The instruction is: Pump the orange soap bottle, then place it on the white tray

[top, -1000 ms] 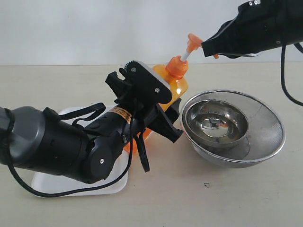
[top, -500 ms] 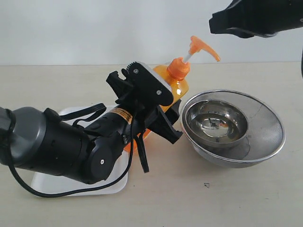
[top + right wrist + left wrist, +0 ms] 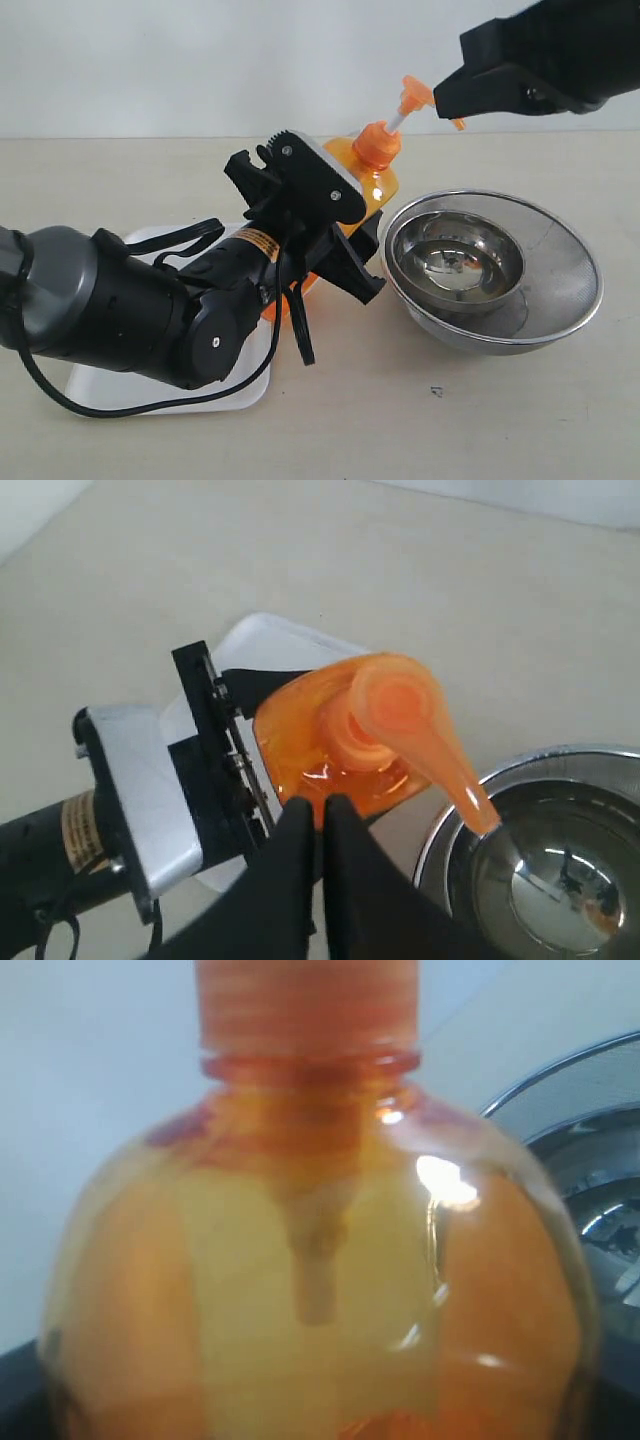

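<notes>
Near frame centre, holds the orange soap bottle (image 3: 372, 182) clamped in the left tool (image 3: 310, 225), leaning toward upper right, between the white tray (image 3: 110, 385) at lower left and the steel bowls (image 3: 560, 300) at right on the desk (image 3: 400, 420), with the right tool (image 3: 450, 98) pinched together at the pump spout, upper right.

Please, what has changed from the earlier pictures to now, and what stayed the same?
The right pincer, which had lifted away above the pump head, came back down to it, shut. The left pincer kept its hold on the tilted bottle. The bowls and the tray did not move.
</notes>
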You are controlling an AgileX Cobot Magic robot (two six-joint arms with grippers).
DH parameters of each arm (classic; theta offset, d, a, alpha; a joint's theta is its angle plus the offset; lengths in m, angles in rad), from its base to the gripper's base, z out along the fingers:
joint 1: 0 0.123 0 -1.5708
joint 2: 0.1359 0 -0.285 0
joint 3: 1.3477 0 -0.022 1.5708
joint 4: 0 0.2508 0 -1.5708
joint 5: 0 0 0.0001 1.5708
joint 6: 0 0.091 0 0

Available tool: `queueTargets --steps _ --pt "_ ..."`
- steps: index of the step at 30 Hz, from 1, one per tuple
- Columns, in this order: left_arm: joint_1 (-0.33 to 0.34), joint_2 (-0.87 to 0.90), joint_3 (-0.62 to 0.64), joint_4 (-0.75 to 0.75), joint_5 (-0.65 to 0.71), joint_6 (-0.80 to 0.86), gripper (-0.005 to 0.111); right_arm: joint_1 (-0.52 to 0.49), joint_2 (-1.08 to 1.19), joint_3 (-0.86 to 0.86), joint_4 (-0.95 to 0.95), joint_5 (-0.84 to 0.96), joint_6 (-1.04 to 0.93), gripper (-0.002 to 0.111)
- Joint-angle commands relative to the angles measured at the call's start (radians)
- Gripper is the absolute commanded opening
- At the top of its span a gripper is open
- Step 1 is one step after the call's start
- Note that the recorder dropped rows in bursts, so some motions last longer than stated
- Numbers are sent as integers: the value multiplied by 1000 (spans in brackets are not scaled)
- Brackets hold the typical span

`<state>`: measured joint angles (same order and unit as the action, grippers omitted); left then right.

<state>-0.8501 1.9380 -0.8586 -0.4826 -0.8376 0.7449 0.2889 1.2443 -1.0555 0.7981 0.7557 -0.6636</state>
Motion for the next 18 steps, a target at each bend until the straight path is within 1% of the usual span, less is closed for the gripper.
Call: queueTargets --steps 1,10,18 --pt "2 1 -3 -3 -26 11 5 1 46 -3 -12 8 2 0" --pt "2 1 -3 -3 -26 11 5 1 60 -3 -33 -47 0 0" --pt "2 1 -3 -3 -28 11 5 1 69 -3 -113 -108 60 0"
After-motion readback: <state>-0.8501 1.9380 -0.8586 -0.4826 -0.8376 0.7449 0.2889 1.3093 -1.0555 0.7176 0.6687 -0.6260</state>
